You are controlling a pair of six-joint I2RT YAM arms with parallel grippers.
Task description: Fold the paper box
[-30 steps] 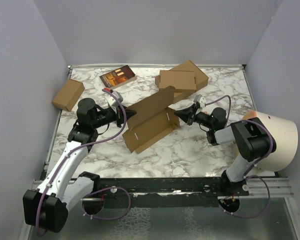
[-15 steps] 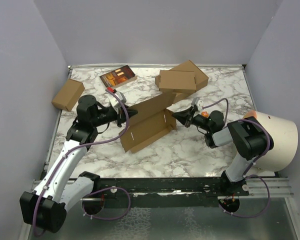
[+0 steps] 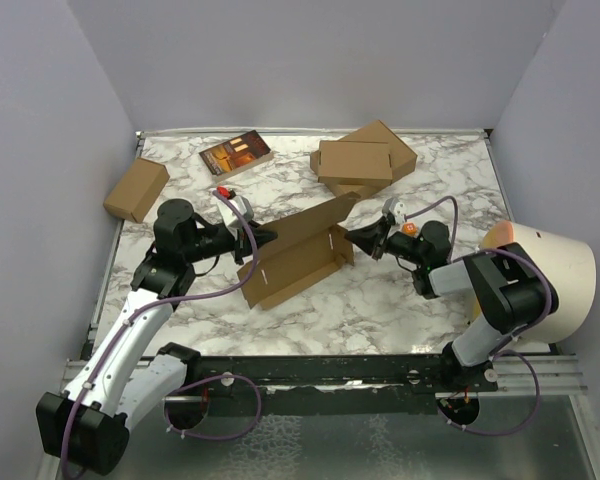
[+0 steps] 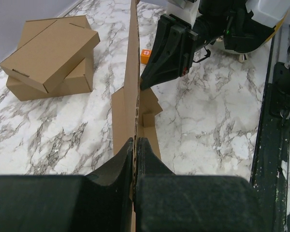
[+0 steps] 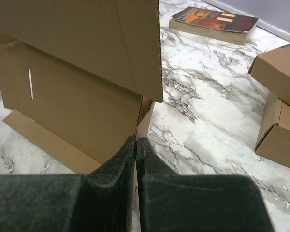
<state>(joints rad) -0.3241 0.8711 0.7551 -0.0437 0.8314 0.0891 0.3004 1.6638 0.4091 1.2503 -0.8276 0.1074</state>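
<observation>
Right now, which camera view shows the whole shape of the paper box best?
The top external view: the paper box is seen whole there, one panel flat, one raised. The left wrist view shows it edge-on, only a thin upright strip. The right wrist view shows two panels and a slit close up, cropped.

Plain brown paper box (image 3: 292, 264); white table (image 3: 380, 300) with grey marble veining; dark book (image 3: 236, 153) with orange cover picture.
</observation>
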